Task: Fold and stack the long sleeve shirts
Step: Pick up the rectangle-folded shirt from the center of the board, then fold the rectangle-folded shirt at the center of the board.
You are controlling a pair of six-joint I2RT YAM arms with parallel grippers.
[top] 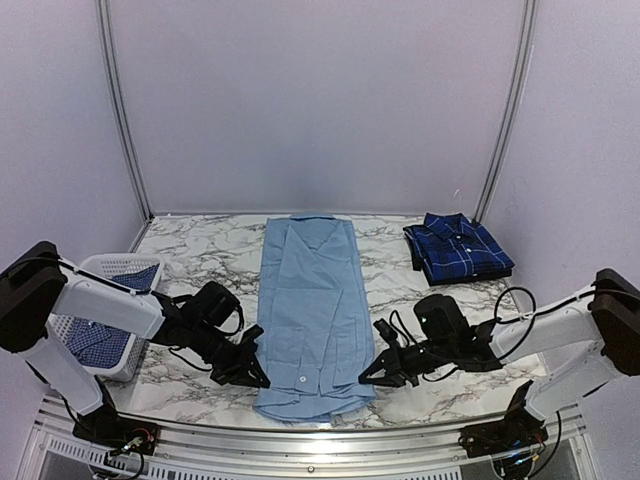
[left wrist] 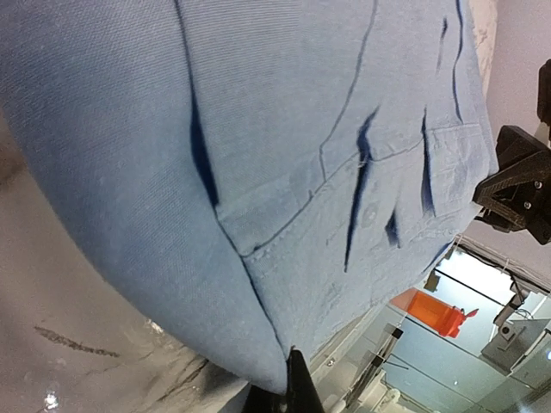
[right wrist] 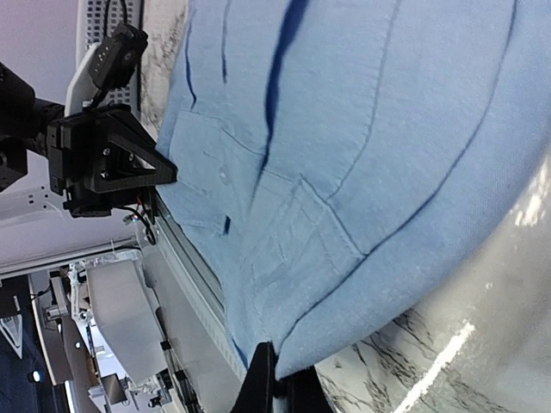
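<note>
The marble-patterned table carries everything. Down its middle lies the plain light blue shirt, the largest piece of cloth. It is spread flat in a long narrow strip, with its sides folded in. Its collar end is at the far side and its hem is at the near edge of the table, between the two arms.

On the left of the table stands a white perforated laundry basket with a blue-and-white checked shirt bundled inside it. At the far right, well apart from the blue strip, the dark navy plaid shirt sits folded into a neat rectangle, collar up.

The left gripper reaches in low from the left. It meets the left edge of the light blue shirt close to the hem. Its wrist view shows the near corner of the cloth drawn into the fingertips, so its jaws are clenched on the fabric.

The right gripper mirrors it at the right edge of the hem. Its wrist view shows the hem corner likewise pinched, so those jaws are clenched on the cloth too.

A small white button shows on a sleeve cuff between the two grippers.
</note>
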